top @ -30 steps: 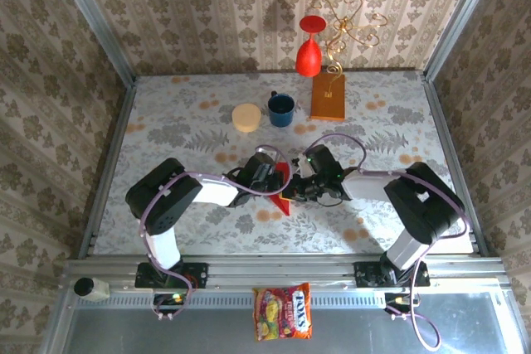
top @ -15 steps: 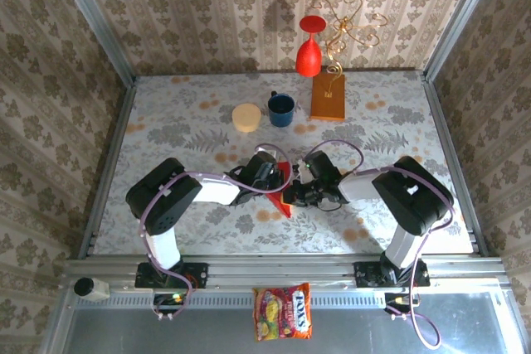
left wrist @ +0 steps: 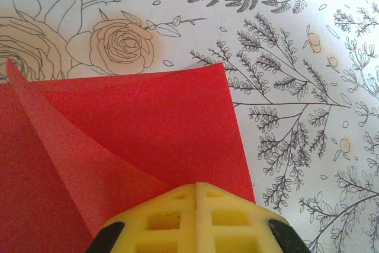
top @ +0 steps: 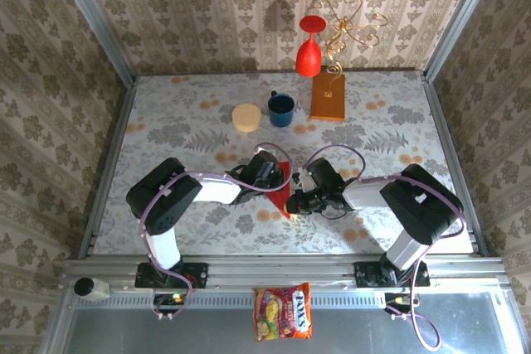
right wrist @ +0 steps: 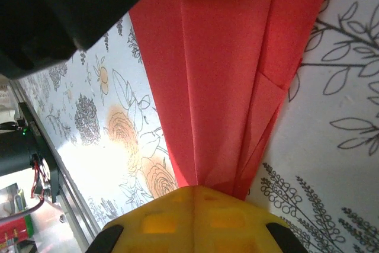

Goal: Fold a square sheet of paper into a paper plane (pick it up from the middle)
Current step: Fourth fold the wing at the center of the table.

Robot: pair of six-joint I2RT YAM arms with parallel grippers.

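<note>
Mid-table, the left gripper [top: 273, 177] and right gripper [top: 296, 200] are facing each other, each clamping tight onto the creased red paper sheet [top: 284, 207] lying between them.

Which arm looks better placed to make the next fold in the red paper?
Probably right: the right claw grips the paper where the creases meet, while the left claw merely pins the flat wide part.

Along the table's [top: 166, 113] far side: red wine glass, orange-brown block [top: 328, 97], blue mug [top: 280, 109], cream round container [top: 246, 117]; snack packet [top: 283, 311] below near rail.
</note>
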